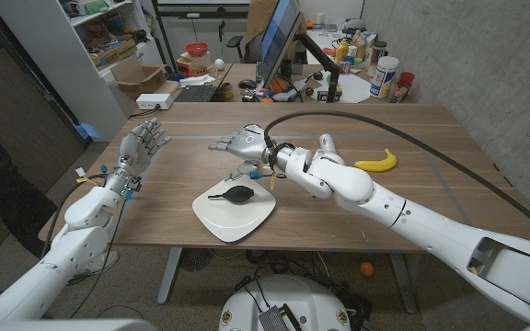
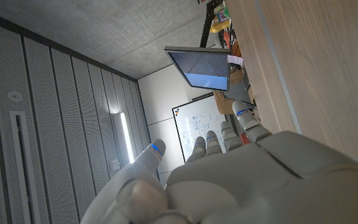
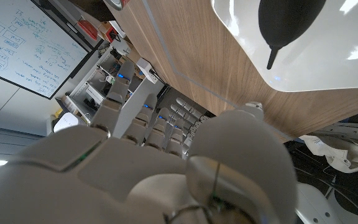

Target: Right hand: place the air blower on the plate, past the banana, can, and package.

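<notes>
Wooden table carries a white plate near its front edge, with the black air blower lying on it and a banana well apart. Right hand hovers beyond the plate, fingers spread, holding nothing (left hand likewise open, raised at the table's left side).

**A:** How much room around the plate?

**B:** Decent. The air blower lies across its middle, only the rim is bare. The right hand hangs fingers spread just behind it, arm stretching across the table from the right.

**A:** Anything else in the way?

**B:** The banana lies behind that arm. The left hand, empty with fingers spread, is well apart to the left, with bare wood between.
</notes>
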